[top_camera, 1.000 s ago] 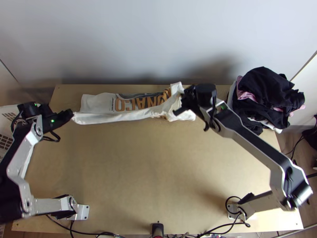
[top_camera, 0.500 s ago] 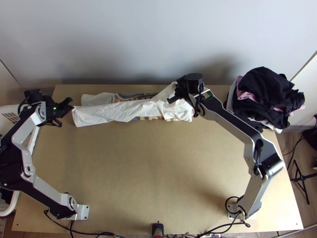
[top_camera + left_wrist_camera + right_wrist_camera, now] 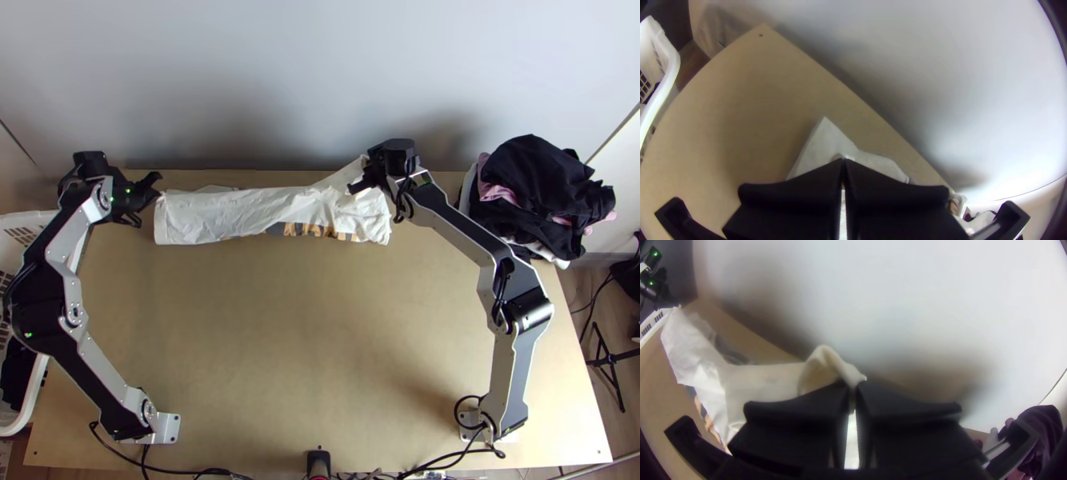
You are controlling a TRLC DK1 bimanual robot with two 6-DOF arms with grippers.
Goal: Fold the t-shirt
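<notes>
while the t-shirt (image 3: 232,214) is laid in a long, wrinkled strip along the far side of the table (image 3: 312,344), one end of it is gripped at the corner by the left gripper (image 3: 158,192), whose fingers are pressed together. by the closed fingers of the right gripper (image 3: 369,169), a raised fold near the other end is pinched. beneath the white cloth, some orange print is partly uncovered.

Black fingers (image 3: 791,191) closed on white t-shirt (image 3: 827,142), wooden table (image 3: 742,98), white basket (image 3: 670,73) beside it
</notes>
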